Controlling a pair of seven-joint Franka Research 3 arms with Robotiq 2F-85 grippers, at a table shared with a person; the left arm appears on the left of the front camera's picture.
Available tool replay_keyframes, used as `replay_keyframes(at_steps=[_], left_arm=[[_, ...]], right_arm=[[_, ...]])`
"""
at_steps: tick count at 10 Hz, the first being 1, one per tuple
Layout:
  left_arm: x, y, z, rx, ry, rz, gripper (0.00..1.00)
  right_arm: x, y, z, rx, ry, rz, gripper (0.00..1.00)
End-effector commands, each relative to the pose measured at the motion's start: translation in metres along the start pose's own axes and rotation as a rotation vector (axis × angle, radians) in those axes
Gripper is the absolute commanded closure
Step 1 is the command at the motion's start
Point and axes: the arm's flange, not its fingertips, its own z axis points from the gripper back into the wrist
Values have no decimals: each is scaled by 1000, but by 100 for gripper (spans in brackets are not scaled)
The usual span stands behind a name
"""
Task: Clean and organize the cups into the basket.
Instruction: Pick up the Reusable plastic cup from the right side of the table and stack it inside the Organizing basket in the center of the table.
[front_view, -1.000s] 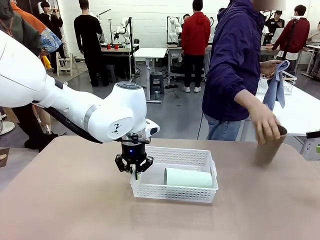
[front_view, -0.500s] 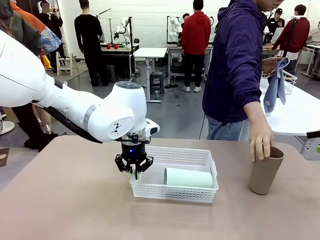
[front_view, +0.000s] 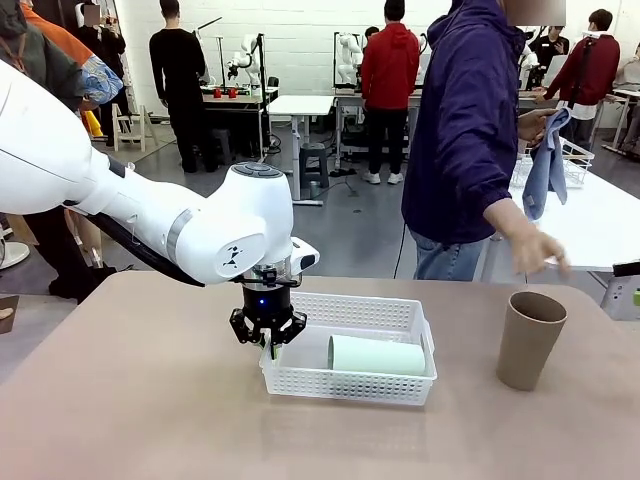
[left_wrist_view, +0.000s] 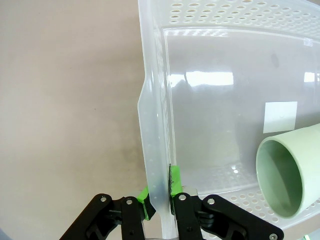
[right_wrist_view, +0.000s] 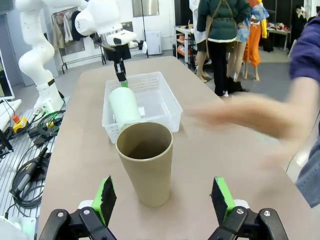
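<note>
The white mesh basket (front_view: 350, 385) sits mid-table. My left gripper (front_view: 268, 337) is shut on its left wall; in the left wrist view the green pads (left_wrist_view: 145, 207) pinch that wall (left_wrist_view: 155, 100). A pale mint cup (front_view: 378, 355) lies on its side inside the basket, its open mouth (left_wrist_view: 285, 172) toward the left wrist camera. One tan cup (front_view: 530, 340) stands upright on the table at the right. My right gripper (right_wrist_view: 164, 195) is open still well short of this tan cup (right_wrist_view: 145, 162), higher up and not touching. The second tan cup is out of view.
A person in a purple jacket stands at the far right, one hand (front_view: 540, 250) hovering above the tan cup, the other holding a blue cloth (front_view: 548, 165). A white wire basket (front_view: 578, 160) sits on the table behind. My left arm (front_view: 150, 210) spans the left side.
The person set the tan cup upright on the table, let go and lifted the hand away. My left gripper has stayed on the basket wall.
</note>
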Motion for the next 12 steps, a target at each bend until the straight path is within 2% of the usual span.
replay_keyframes(at_steps=[1,4,8,12], left_arm=[[-2,1,2,1,-6,-3,100],[-2,1,2,1,-6,-3,100],[-2,1,2,1,-6,-3,100],[-2,1,2,1,-6,-3,100]], right_arm=[[-21,-5,-27,-22,83,9,0],[-54,-19,-45,5,71,50,0],[-83,-25,-73,87,129,3,0],[-80,-21,-68,63,90,-5,0]])
